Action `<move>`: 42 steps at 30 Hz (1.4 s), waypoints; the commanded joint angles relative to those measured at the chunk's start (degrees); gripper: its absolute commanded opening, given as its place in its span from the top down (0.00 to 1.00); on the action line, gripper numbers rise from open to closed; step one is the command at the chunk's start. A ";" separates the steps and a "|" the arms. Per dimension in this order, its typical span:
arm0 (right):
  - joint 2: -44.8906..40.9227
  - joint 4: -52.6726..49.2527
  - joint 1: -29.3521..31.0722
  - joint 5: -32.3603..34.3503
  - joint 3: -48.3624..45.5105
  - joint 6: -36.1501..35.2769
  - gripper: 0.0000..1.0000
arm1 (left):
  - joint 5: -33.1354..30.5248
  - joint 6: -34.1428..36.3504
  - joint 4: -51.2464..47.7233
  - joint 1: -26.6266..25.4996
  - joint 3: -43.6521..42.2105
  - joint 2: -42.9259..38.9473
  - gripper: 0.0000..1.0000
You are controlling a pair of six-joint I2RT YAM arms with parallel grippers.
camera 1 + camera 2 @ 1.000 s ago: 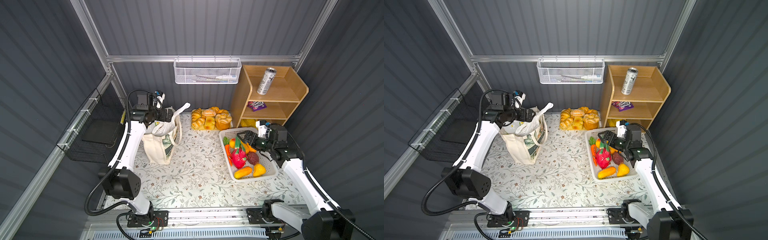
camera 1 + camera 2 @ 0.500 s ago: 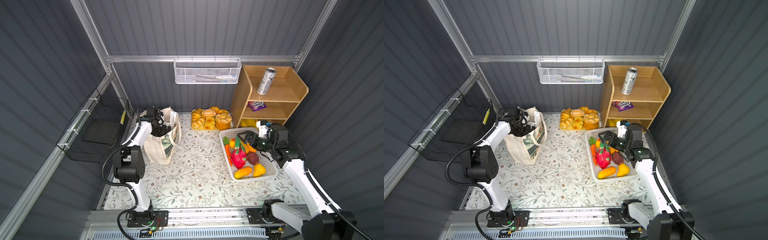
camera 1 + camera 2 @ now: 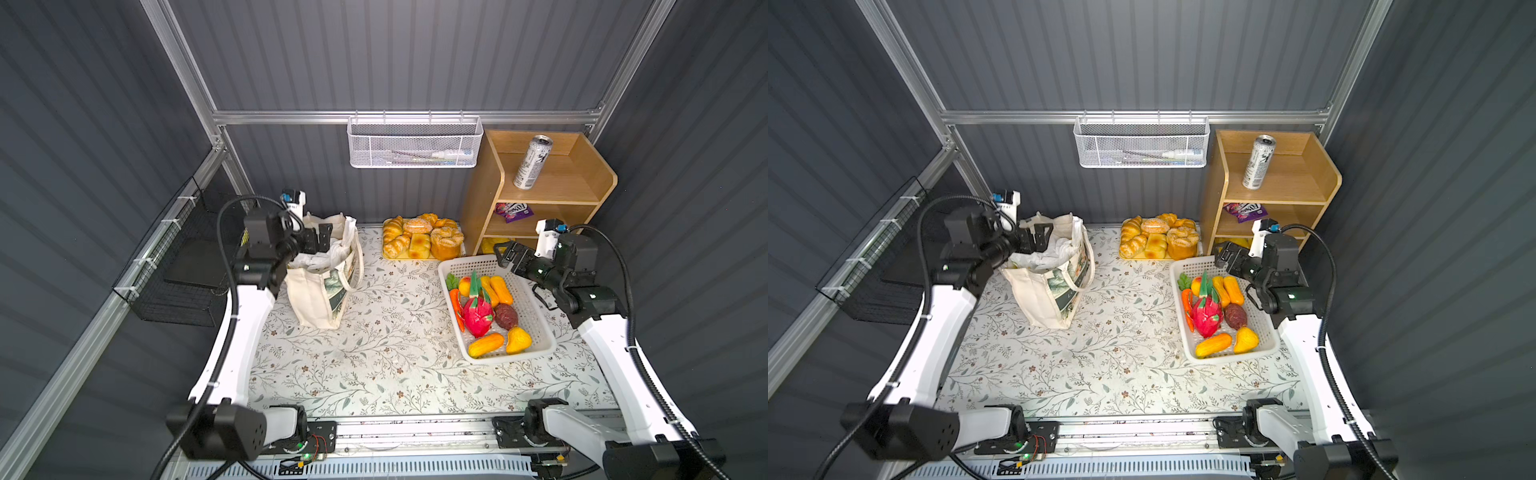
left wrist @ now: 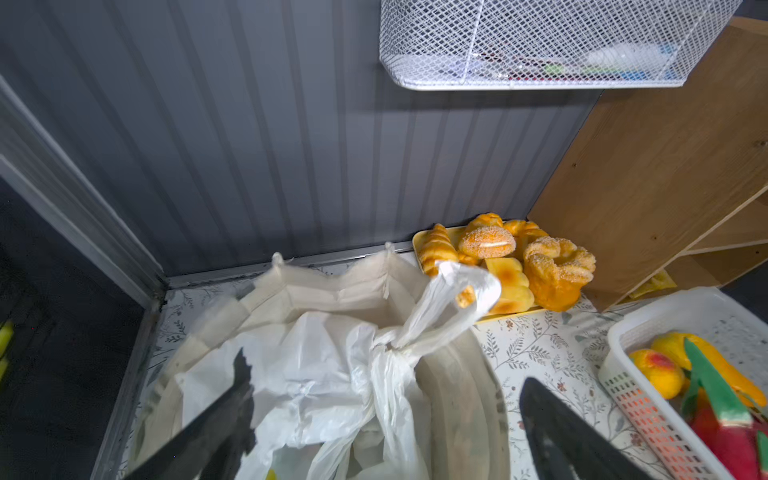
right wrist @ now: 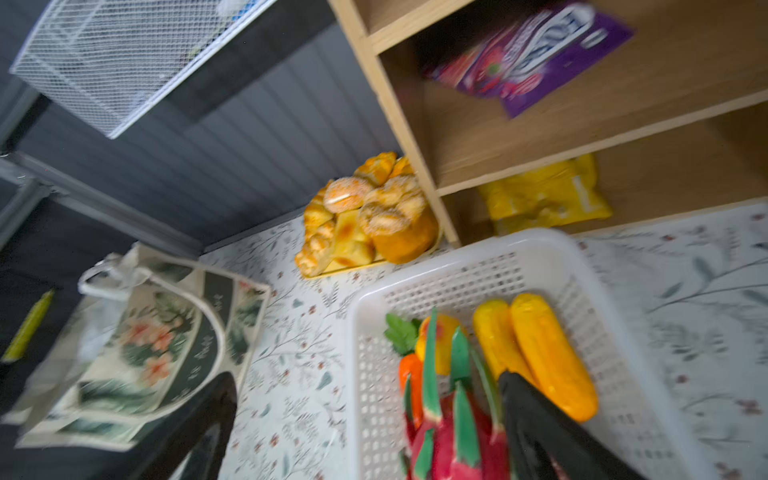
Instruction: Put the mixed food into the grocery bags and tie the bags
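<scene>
Compared with half a second earlier, the left arm is lifted and unfolded again. Its left claw (image 3: 322,237) is held apart and empty over the mouth of the tote (image 3: 320,295), centre left in both top views. The plastic bag (image 4: 332,374) is seen knotted inside it. The right claw (image 3: 505,253) is spread wide and empty above the far rim of the basket (image 3: 536,316), with its forearm angled up-left. The can (image 3: 532,162) is left standing on the shelf (image 3: 582,195), upper right.
</scene>
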 commanded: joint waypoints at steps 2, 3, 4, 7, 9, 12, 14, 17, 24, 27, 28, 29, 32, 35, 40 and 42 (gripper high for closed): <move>-1.58 17.08 -0.93 21.96 -13.62 -12.09 0.01 | -11.58 -3.36 25.09 0.16 -24.57 -1.40 0.00; -1.25 19.04 -1.93 23.94 -15.66 -12.40 0.01 | -13.09 -3.58 28.00 0.21 -28.74 -1.32 0.00; -0.45 21.65 -3.23 24.69 -18.15 -13.30 0.01 | -15.95 -3.77 31.96 0.16 -32.93 -0.52 0.00; 3.95 28.87 -6.47 24.46 -24.20 -14.24 0.01 | -18.64 -4.69 46.70 0.08 -42.63 6.05 0.00; 6.61 35.82 -6.08 24.14 -27.29 -19.07 0.01 | -18.32 -2.96 55.67 -0.09 -45.89 12.20 0.00; 7.93 50.04 -5.55 21.43 -32.51 -22.73 0.01 | -18.13 0.25 62.86 -0.20 -45.76 17.67 0.00; 11.15 55.23 -5.19 18.57 -33.75 -23.59 0.01 | -17.76 0.12 67.50 0.34 -44.72 23.65 0.00; 13.46 55.10 -4.08 17.26 -31.51 -24.47 0.01 | -16.04 1.37 75.73 0.16 -46.72 28.21 0.00; 15.86 55.91 -0.59 22.73 -35.11 -23.17 0.01 | -13.69 2.24 70.19 0.43 -43.94 28.22 0.00; 17.34 65.74 -0.30 19.59 -38.72 -25.15 0.01 | -12.16 2.57 69.86 0.45 -43.42 28.60 0.00; 20.55 71.87 -0.56 19.55 -40.29 -25.19 0.01 | -11.93 2.58 68.07 0.45 -42.89 28.35 0.00; 20.96 74.42 -1.78 18.79 -41.36 -24.17 0.01 | -12.01 2.42 67.67 0.51 -42.58 28.41 0.00; 24.32 79.18 -6.60 12.73 -42.74 -19.90 0.01 | -12.20 1.88 67.07 0.69 -42.09 28.50 0.00; 24.20 80.07 -6.54 12.76 -43.03 -19.92 0.01 | -11.55 1.43 66.59 1.31 -41.81 28.57 0.00; 22.19 76.52 -6.52 11.88 -43.05 -19.89 0.01 | -11.50 1.41 66.49 1.31 -41.77 28.62 0.00; 22.34 74.58 -6.52 11.02 -41.90 -20.05 0.01 | -11.50 1.36 66.51 1.31 -41.80 28.65 0.00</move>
